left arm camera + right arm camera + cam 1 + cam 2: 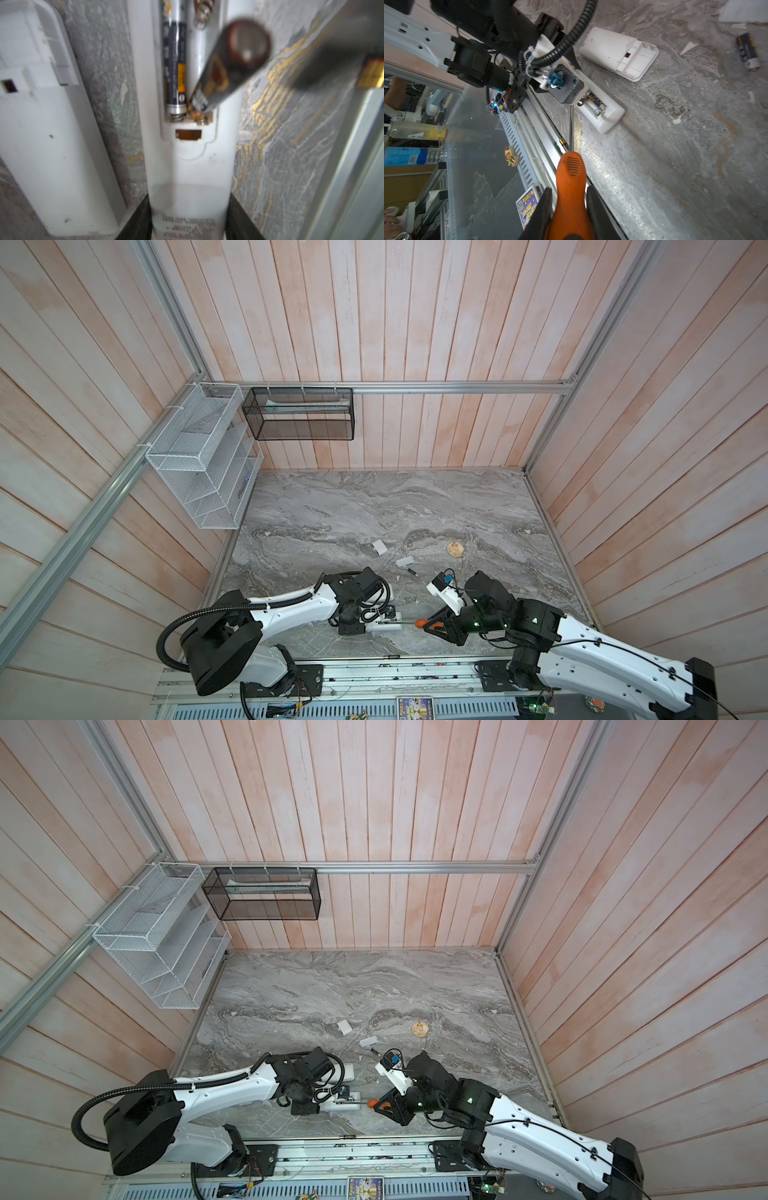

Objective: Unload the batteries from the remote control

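Note:
My left gripper [190,220] is shut on a slim white remote control [187,166] lying on the table with its battery bay uncovered. One dark battery [175,68] lies flat in the bay. A second battery [228,68] tilts up out of it, its lower end still at the contact. My right gripper [569,189] is shut on an orange-handled screwdriver [571,170], whose shaft points at the bay's edge beside the raised battery. Another battery [748,52] lies loose on the table, seen in both top views [412,571] [375,1051].
A second, wider white remote [618,53] lies beside the held one, its bay open. Two white covers [379,546] [405,561] and a round orange-brown item [455,549] lie farther back. A battery-like piece [563,144] sits in the metal rail at the table's front edge.

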